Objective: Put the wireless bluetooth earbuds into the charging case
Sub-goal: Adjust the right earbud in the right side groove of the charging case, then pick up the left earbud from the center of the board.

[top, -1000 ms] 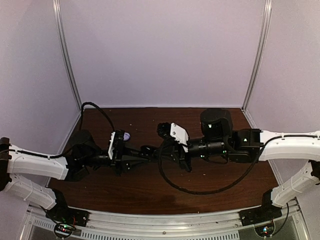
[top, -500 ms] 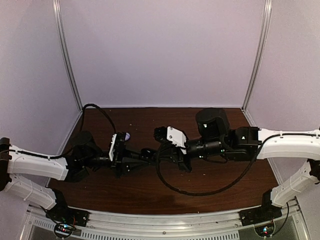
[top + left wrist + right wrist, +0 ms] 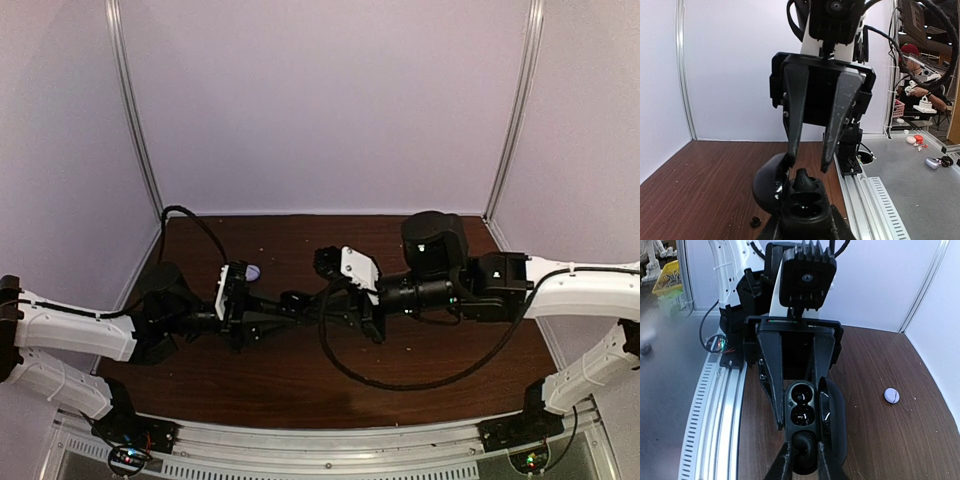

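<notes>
My left gripper [image 3: 280, 305] is shut on the black charging case [image 3: 805, 212], holding it above the table with its lid [image 3: 765, 182] open to one side. In the right wrist view the case [image 3: 801, 407] shows two wells, both looking empty. My right gripper [image 3: 806, 462] meets it from the right and is opening around a small rounded black earbud [image 3: 805, 442], at the case's end next to the wells. In the left wrist view that earbud [image 3: 807, 181] sits between the right fingertips [image 3: 790, 155]. No white earbuds show.
A small round white-and-purple object [image 3: 891, 395] lies on the brown table, also in the top view [image 3: 253, 271]. A tiny black piece [image 3: 755, 221] lies on the table below the case. The right arm's black cable [image 3: 400, 380] loops over the table's front. Walls enclose three sides.
The right arm pushed a little left toward the case half a second ago and has since drawn back right. The left arm has stayed almost still with the case.
</notes>
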Controlling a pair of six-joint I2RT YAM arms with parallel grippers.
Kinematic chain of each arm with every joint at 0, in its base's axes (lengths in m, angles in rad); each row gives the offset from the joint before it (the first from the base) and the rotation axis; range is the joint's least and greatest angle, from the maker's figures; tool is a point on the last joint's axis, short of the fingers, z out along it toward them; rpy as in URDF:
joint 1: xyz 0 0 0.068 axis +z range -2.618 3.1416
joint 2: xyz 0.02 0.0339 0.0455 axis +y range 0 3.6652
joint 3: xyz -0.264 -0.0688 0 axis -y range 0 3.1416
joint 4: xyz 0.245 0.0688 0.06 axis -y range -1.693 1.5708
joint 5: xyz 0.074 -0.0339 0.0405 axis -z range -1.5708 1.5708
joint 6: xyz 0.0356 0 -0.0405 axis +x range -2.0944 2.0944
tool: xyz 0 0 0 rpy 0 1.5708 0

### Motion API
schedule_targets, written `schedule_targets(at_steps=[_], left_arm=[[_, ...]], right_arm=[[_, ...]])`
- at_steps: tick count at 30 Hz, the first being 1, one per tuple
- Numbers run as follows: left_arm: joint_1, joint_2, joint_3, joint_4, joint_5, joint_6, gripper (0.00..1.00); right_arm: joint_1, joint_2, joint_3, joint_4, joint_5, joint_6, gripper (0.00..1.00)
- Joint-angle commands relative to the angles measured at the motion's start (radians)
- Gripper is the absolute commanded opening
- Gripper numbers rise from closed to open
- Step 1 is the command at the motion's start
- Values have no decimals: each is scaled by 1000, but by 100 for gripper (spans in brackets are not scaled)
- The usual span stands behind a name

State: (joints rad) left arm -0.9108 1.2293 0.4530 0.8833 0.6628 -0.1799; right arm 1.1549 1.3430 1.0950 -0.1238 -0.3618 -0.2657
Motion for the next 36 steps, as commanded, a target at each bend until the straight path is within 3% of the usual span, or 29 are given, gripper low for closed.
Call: schedule_targets(at_steps=[1, 10, 18, 25, 32, 36], left_arm=[[0, 1, 3, 88, -17, -7, 0], [1, 16, -4, 116, -19, -16, 0], [20, 8, -30, 159, -18, -48, 0], [25, 16, -37, 176, -21, -58, 0], [25, 13, -34, 161, -18, -56, 0], [25, 1, -41, 157, -25, -56, 0]], right_arm=[[-19, -68, 18, 46, -20, 34, 29], [-81, -159, 3, 79, -72, 132, 47], [-226, -231, -133, -38, 23, 176, 45], [-294, -18, -221, -135, 37, 211, 41], [-305, 261, -139, -215, 95, 182, 39], [-309, 317, -129, -197, 128, 186, 38]])
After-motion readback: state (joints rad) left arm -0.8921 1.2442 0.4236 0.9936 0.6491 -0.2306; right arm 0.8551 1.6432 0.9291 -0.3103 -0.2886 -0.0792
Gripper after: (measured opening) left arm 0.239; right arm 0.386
